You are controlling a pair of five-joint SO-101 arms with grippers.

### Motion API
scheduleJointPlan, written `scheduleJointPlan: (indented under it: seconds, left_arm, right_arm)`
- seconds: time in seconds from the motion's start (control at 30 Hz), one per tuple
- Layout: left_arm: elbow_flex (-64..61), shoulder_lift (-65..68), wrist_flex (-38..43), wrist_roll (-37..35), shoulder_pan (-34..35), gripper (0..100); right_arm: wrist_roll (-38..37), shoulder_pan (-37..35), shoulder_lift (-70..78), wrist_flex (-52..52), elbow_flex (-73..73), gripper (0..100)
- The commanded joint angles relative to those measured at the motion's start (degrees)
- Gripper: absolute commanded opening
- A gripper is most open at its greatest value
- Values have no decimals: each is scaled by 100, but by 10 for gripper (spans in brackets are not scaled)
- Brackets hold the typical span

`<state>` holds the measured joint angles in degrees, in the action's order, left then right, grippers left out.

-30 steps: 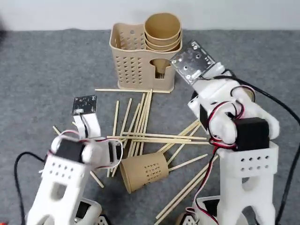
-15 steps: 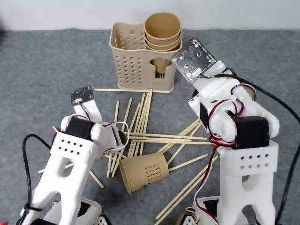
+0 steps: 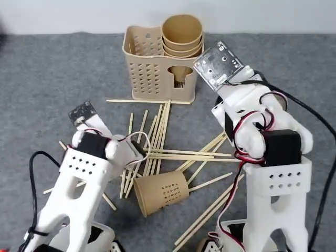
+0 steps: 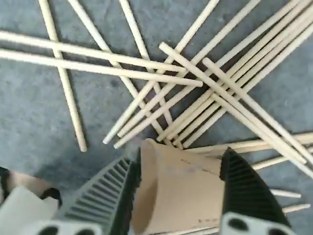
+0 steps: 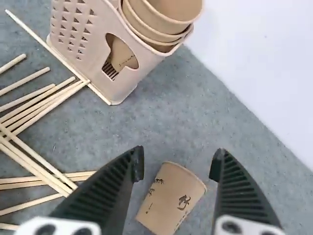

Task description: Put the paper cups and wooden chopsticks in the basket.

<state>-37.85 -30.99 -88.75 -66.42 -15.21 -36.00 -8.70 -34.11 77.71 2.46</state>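
Observation:
A printed paper cup (image 3: 160, 191) lies on its side on the grey mat among scattered wooden chopsticks (image 3: 157, 131). My left gripper (image 4: 183, 154) is open, and this cup (image 4: 181, 191) lies below its two fingers; the gripper's dark tip (image 3: 137, 153) sits just beside the cup's rim. My right gripper (image 5: 177, 154) is open above a second paper cup (image 5: 171, 196) that lies on the mat. Beyond it stands the beige basket (image 5: 83, 29), with a stack of cups (image 5: 161, 14) in one compartment. From above, the basket (image 3: 152, 79) stands at the back with the stack (image 3: 182, 31).
Chopsticks (image 4: 220, 93) cross each other just ahead of the left gripper. Another bundle (image 5: 34, 98) lies to the left of the right gripper. One chopstick (image 3: 139, 101) lies along the basket's front. A pale wall borders the mat behind the basket.
The left arm has leaned forward and turned, its wrist board swinging left and its gripper shifting slightly by the lying cup. The right arm shifted only slightly.

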Motion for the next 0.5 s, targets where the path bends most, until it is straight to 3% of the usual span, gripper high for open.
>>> scheduleJointPlan:
  seconds: [0.0, 0.23, 0.47]
  left_arm:
    - [31, -44, 132, -299, -378, 251]
    - [13, -44, -484, -255, -1073, 250]
    - [-92, -9, -642, 35, -1108, 250]
  right_arm:
    - [-53, 48, 13, -110, -132, 234]
    - [-62, 400, 13, -391, 97, 233]
    - [-369, 549, 4, -523, 105, 233]
